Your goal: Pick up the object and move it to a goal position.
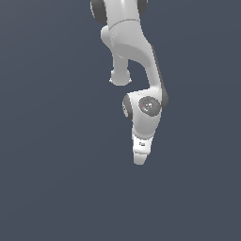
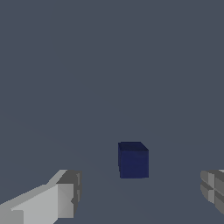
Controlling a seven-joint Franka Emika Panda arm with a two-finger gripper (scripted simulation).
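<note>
The object, a tiny dark navy-blue cube (image 2: pixel 133 159), shows in the wrist view on the plain grey-blue floor. It lies between my two grey fingertips (image 2: pixel 70 192), which stand wide apart on either side of it without touching it. My gripper (image 2: pixel 140 192) is open and empty. In the exterior view the white arm hangs down from the top and the hand (image 1: pixel 140 153) points at the floor; the cube is hidden behind the hand there, and the fingers cannot be made out.
A flat grey-blue floor (image 1: pixel 56 179) fills both views. No other objects, containers or edges show.
</note>
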